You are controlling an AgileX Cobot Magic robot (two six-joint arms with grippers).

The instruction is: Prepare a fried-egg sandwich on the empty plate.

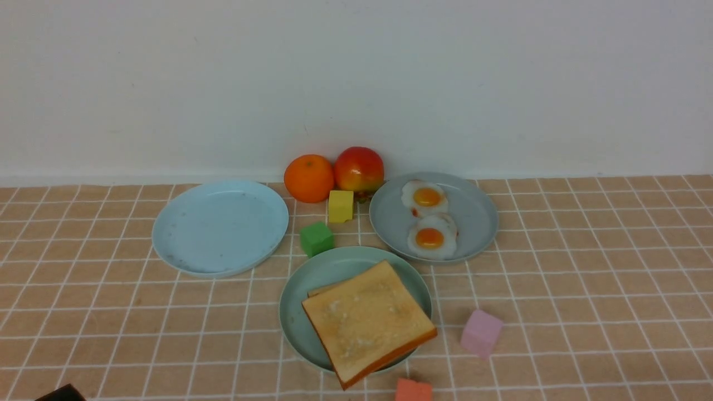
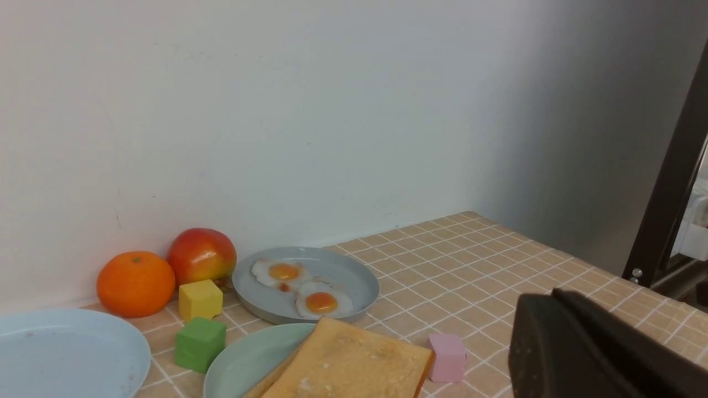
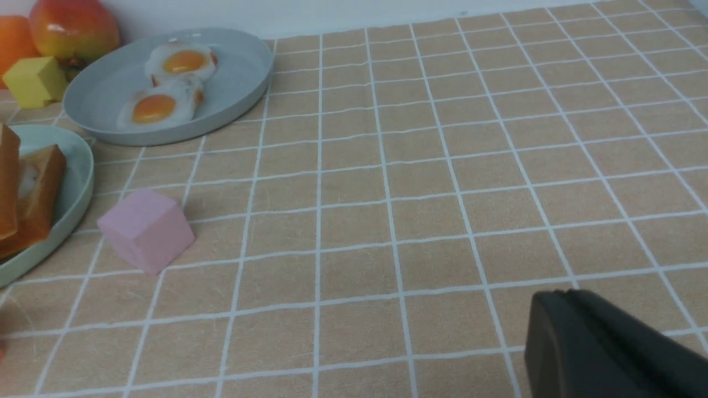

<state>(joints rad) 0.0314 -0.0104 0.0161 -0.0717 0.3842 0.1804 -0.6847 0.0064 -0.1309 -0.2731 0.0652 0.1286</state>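
Observation:
The mint-green plate holds two toast slices stacked askew; the top slice overhangs the near rim and the lower slice peeks out at the far left. In the right wrist view a bit of white shows between the slices. Two fried eggs lie on the grey-blue plate. My left gripper is shut and empty, raised at the near left corner. My right gripper is shut and empty over the cloth right of the plates; it is outside the front view.
A pale sky-blue plate with nothing on it sits at the left. An orange and an apple stand by the wall. A yellow cube, green cube, pink cube and red-orange cube surround the mint-green plate.

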